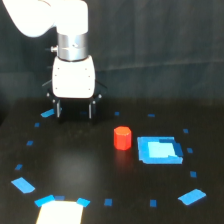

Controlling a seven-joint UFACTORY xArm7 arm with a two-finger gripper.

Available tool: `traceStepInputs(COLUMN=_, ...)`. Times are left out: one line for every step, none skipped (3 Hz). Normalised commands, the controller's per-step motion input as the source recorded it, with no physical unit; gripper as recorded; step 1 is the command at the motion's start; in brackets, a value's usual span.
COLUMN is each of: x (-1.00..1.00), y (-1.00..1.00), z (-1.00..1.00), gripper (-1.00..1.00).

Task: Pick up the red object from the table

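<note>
One pale rectangular patch [60, 212] sits nearest, at 7 o'clock on the bottom edge of the exterior view, flanked by two blue tape pieces. Three larger blue diamond-shaped patches lie in the near band: one at 8 o'clock [23, 185], one beside the pale patch, one at 4 o'clock [192, 196]. Roughly a dozen small blue tape marks ring the table [75, 160], a black matte surface; exact count uncertain because of blur. One flat blue square [159, 150] lies right of centre at 3 o'clock. One red object [122, 138], a short upright cylinder, stands just beside the square's left edge, near it but apparently not touching; it rests on the table with nothing gripping it. One gripper [75, 109] hangs farther back at 11 o'clock, under a white wrist housing [74, 77] and silver collar. Two dark fingers [58, 108] point down, set apart with a clear gap between them, nothing held. Fingertips are close to the table; contact cannot be judged. Gripper and cylinder are well apart.
</note>
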Motion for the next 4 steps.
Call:
traceStepInputs(x=0.95, y=0.02, z=-0.37, gripper=0.97)
traceStepInputs(x=1.0, y=0.18, z=-0.43, gripper=1.0)
traceStepInputs(x=0.35, y=-1.0, z=0.02, gripper=1.0)
traceStepInputs(x=0.26, y=-0.96, z=-0.2, gripper=0.71)
